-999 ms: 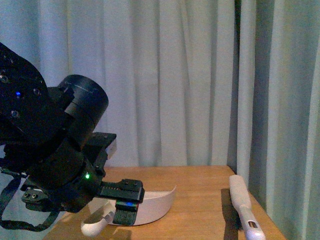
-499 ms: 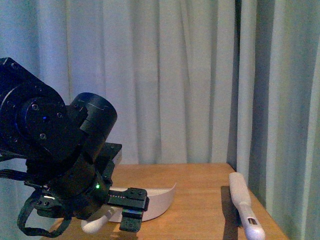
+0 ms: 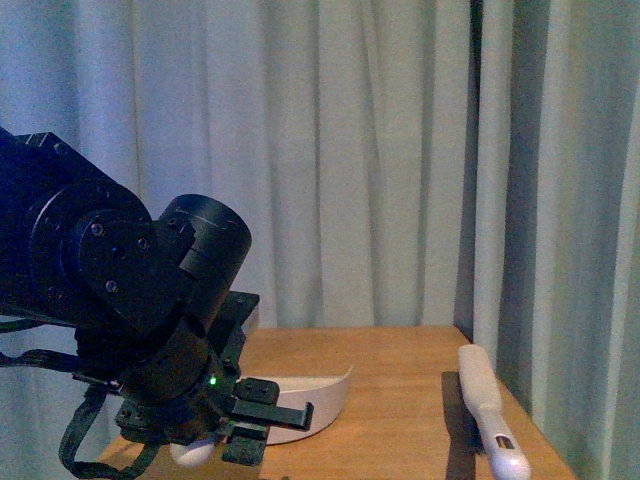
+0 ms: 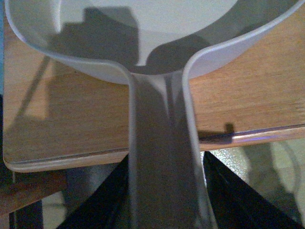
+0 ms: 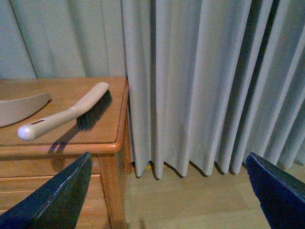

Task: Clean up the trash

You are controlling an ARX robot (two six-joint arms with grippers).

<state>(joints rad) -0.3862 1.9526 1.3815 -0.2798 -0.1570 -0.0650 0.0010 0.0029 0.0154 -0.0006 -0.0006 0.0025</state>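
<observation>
Left jaws first: my left gripper point(image 4: 167, 160) straddles the handle point(image 4: 162, 195) of the dustpan point(image 3: 312, 403). One dark finger stands close on each side of the handle, which runs straight between them. From the left wrist view I cannot tell whether they are pressing the plastic or only bracketing it. The right gripper point(image 5: 167, 160) hangs off the desk point(image 3: 400, 365), out past its right edge, with its fingers spread wide and nothing between them. The handle sticks out over the near edge of the desk, and the pan's bowl lies beyond it on the wood, toward the near left corner, with its mouth facing away from me. The brush point(image 3: 487, 415) lies along the right edge, handle end nearest me, well apart from the pan and untouched. The curtain point(image 3: 380, 150) hangs behind the far edge. The trash, the crumpled white paper, shows in none of my views; my left arm blocks much of the desk's left side, so I cannot say where it sits. I judge this to be the opening step, taking up the pan. Next I need a firm squeeze square on the handle. Then the right arm must come in over the right edge for the brush, and I must find the paper before any sweeping.
</observation>
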